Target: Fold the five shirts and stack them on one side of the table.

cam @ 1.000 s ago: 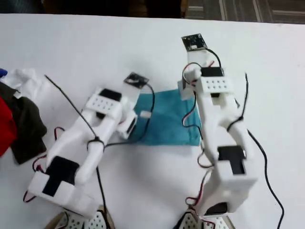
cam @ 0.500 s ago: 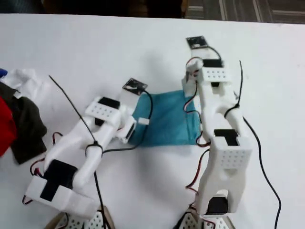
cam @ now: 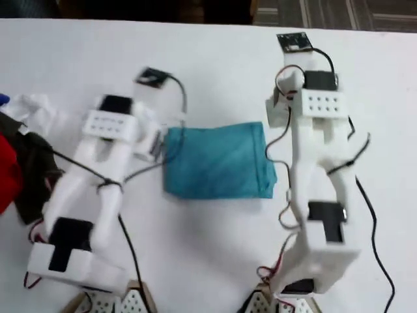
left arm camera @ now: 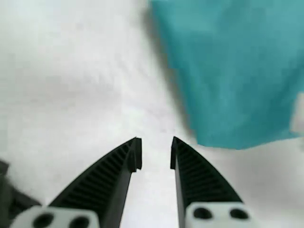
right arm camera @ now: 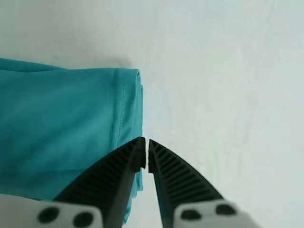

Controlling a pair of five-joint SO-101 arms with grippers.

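White table [cam: 208,59]. Beyond far edge: dark area [cam: 130,10]. Past far right corner: grey striped flooring [cam: 339,13].

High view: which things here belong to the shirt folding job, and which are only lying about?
For the job:
- folded teal shirt
- heap of unfolded shirts at the table's edge
- left hand, open over bare table
- right hand, shut at the teal shirt's edge

Only there:
- white table
- the arms' black cables
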